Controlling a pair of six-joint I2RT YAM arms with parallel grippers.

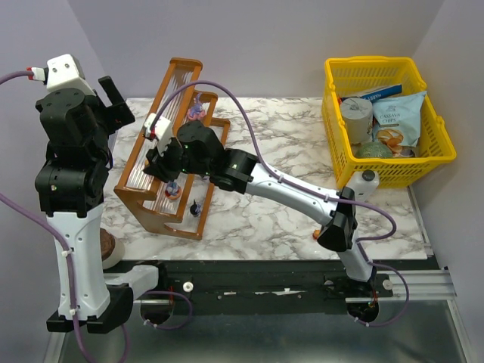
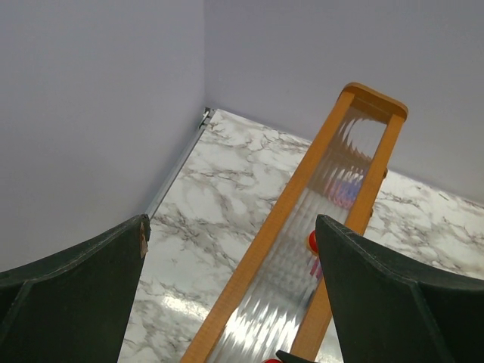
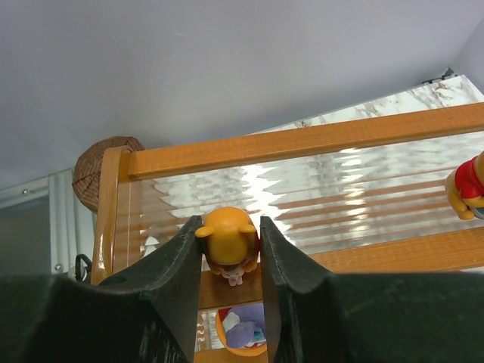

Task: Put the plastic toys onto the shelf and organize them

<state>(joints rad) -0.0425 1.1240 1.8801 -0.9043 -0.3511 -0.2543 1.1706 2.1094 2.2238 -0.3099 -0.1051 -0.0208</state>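
Marble table point(image 1: 265, 227), both arm bases bolted along its near edge. Nearest on the left, half hidden behind the left arm, a brown woven ball point(image 1: 107, 246). Next, the near end of the shelf point(image 1: 155, 214), an orange-brown stepped rack with clear ribbed tiers, standing on the left part of the table; on its lowest step a dark toy point(image 1: 195, 206), upright. Over to the right, beside the right arm's elbow, a white bottle point(image 1: 364, 181).

Stretched across the table to the middle of the rack, the right gripper point(image 3: 231, 227), clamped on an orange toy point(image 3: 225, 236), its head pinched between both fingers, just in front of a ribbed tier and above a wooden rail. Beneath that, on a lower step, a purple-and-white toy point(image 3: 243, 327); at the right edge of the wrist view, a yellow-and-red toy point(image 3: 467, 185) against the tier.

Held high by the rack's left side, the left gripper point(image 2: 232, 227), fingers spread wide apart, nothing between them, looking down on the top tier.

Farther along, near the rack's far end, a purple toy point(image 1: 197, 111). At the far right corner, a yellow basket point(image 1: 446, 147) with snack packets and a can inside.
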